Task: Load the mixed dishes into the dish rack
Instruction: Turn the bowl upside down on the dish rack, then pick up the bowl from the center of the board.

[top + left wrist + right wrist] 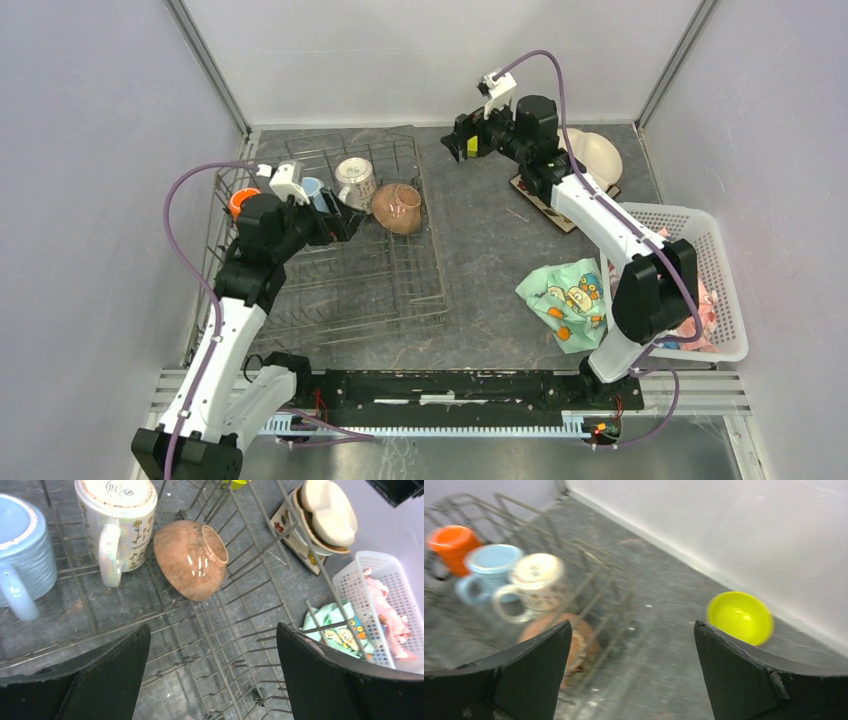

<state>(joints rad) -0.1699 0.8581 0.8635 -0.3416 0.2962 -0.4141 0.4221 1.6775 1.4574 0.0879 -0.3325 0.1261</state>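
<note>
- Close to my bases, the teal patterned cloth [563, 300] and the white basket [728, 270] holding the pink cloth [390, 610] are lying on the bench [480, 250] to my right; none of them is going into the load.
- Over the dish rack [350, 300], I am hovering my left claw [212, 635] with its fingers spread wide and nothing between them.
- Just beyond it, the tan bowl [192, 560] is lying on its side among the tines. The white patterned mug [117, 525], the light-blue mug [20, 560] and the orange mug [451, 547] are sitting in a row beside it, all inside the rack.
- I am judging that bowl to be the shaky one: if I nudge it with a finger, it is likely to roll off its tines.
- Farther out, I am holding my right claw [633, 625] spread and empty, past the rack's far corner.
- Ahead of it, the lime-green bowl [739, 617] is showing near the back wall, outside the rack. It is blurred, so I cannot tell whether it is settled.
- Closing on one side of its rim is risking a skid against the wall.
- Carrying it to the rack is risking a clash with my left arm.
- Farthest right, the cream three-section plate [325, 515] is topping a stack, waiting outside the rack.
</note>
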